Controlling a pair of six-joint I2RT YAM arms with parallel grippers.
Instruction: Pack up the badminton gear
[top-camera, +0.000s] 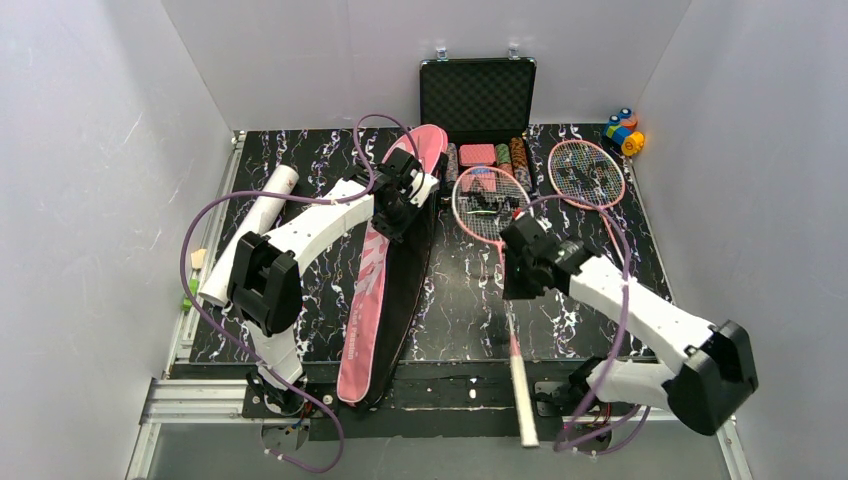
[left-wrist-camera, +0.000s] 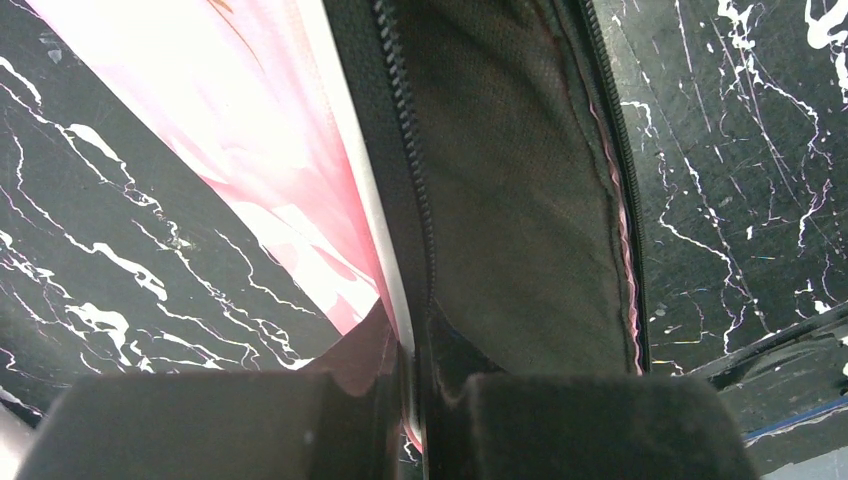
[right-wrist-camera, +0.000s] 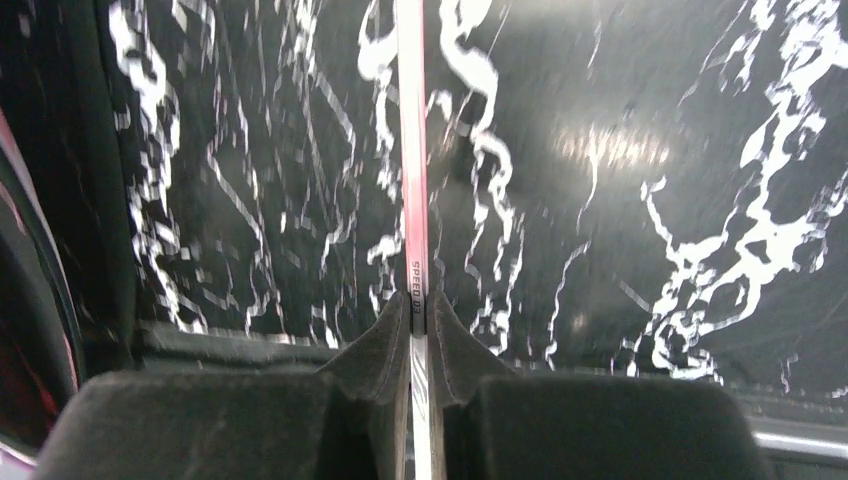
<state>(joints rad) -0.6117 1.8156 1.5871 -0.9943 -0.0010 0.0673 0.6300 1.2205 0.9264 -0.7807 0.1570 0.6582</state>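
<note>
The pink "SPORT" bag lies lengthwise left of centre, unzipped, with its black inside showing. My left gripper is shut on the bag's zipper edge near its wide top end and holds the pink flap up. My right gripper is shut on the thin shaft of one pink-framed racket. Its head lies toward the case and its white handle reaches over the front edge. The second racket lies at the back right. The long white tube lies at the left. No shuttlecock shows clearly.
An open black case with poker chips stands at the back centre. Small colourful toy blocks sit in the back right corner. White walls enclose the black marbled table. Purple cables loop over both arms.
</note>
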